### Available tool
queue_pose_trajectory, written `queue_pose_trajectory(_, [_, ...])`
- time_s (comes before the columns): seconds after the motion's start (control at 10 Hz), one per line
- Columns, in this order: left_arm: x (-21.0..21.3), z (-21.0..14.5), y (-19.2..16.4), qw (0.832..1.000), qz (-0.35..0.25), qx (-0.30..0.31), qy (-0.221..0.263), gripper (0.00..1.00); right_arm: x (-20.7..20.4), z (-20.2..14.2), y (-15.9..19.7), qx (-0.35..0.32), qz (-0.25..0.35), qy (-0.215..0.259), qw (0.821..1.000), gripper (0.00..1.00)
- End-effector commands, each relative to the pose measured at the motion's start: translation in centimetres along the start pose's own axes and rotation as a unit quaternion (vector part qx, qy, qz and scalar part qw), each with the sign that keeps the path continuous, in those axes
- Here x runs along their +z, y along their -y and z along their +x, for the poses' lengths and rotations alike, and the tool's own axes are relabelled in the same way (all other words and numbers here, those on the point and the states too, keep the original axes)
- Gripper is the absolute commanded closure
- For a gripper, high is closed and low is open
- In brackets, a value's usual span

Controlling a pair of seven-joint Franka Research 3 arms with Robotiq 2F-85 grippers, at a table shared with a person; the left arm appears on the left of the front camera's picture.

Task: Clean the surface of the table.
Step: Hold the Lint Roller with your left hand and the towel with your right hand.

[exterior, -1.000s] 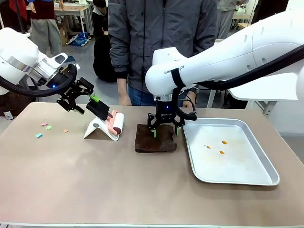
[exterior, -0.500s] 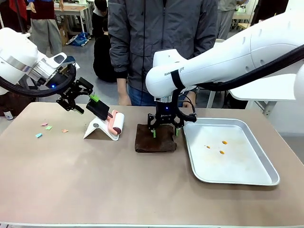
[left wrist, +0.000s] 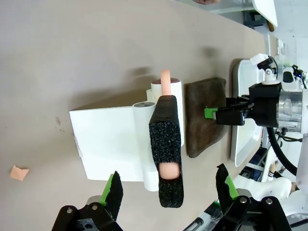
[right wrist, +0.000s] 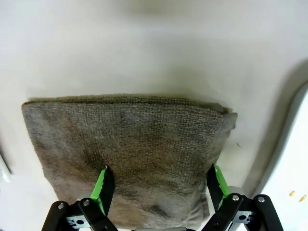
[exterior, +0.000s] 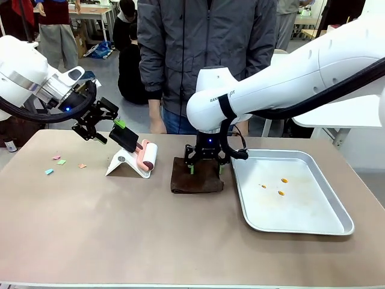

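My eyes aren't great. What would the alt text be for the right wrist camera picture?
A folded dark brown cloth lies flat on the table, seen from just above. The right gripper is open, its two green-padded fingers spread over the cloth's near part. A silver tray with tiny orange crumbs shows at the right edge.
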State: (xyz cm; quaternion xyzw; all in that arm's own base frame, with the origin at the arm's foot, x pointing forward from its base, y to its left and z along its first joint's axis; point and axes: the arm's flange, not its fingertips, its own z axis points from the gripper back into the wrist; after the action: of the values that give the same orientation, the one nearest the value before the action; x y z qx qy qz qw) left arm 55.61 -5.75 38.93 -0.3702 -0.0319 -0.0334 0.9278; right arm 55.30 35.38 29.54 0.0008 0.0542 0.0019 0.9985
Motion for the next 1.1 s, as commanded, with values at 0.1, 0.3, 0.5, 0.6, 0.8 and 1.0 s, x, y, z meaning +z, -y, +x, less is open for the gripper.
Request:
queue_pose_trajectory(0.1, [-0.13,0.22,0.07,1.000,-0.012,-0.011,0.008,0.00,0.07,-1.53,1.19,-0.014,0.005,0.009,1.000,0.00])
queue_pose_trajectory(0.3, [0.02,0.13,0.14,1.000,-0.013,-0.013,0.014,0.00,0.11,-1.57,1.16,-0.013,0.007,0.010,1.000,0.00])
queue_pose_trajectory(0.5, [-0.13,0.21,0.27,1.000,-0.013,-0.012,0.012,0.00,0.17,-1.61,1.14,-0.010,0.013,0.009,1.000,0.00])
queue_pose_trajectory(0.6, [-0.09,0.19,0.35,1.000,-0.018,-0.010,0.020,0.55,0.18,-1.60,1.15,-0.008,0.013,0.009,1.000,0.42])
queue_pose_trajectory(0.8, [-0.15,0.23,0.53,0.999,-0.027,-0.010,0.023,1.00,0.28,-1.56,1.07,-0.004,0.012,0.005,1.000,1.00])
queue_pose_trajectory(1.0, [-0.22,0.33,0.62,0.999,-0.032,-0.014,0.028,1.00,0.30,-1.58,1.08,-0.002,0.014,0.005,1.000,1.00])
